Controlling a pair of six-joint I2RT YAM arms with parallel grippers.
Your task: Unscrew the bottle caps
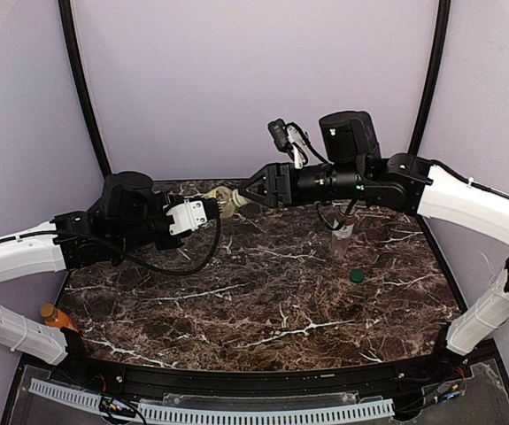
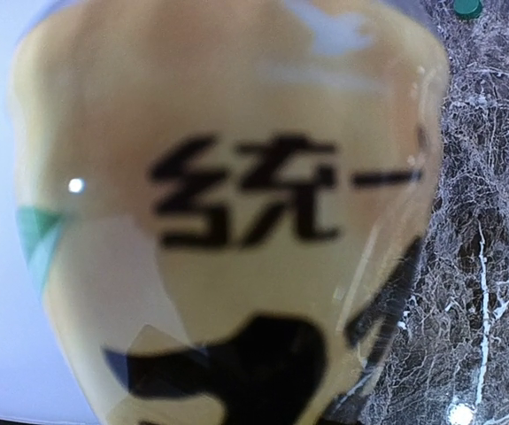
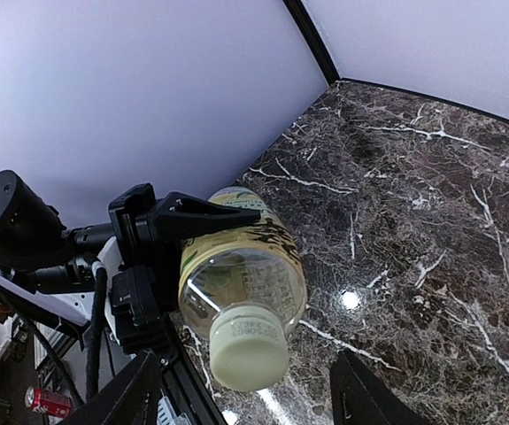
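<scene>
yellow-labelled bottle [image 2: 236,221] held level, clamped in left gripper [image 1: 214,209].
right gripper [image 1: 247,193] opposite, jaws apart around cream cap [image 3: 248,354], above marble table [image 1: 263,301].

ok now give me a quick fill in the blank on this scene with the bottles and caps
1. The left hand grips the yellow-labelled bottle, and the cap on it is ___.
2. The loose cap lying on the table is ___.
3. The right hand has its two ___ apart on either side of the bottle's cap, not touching it.
4. The orange bottle sits at the table's near ___ corner.
Missing words: cream; green; fingers; left.
</scene>
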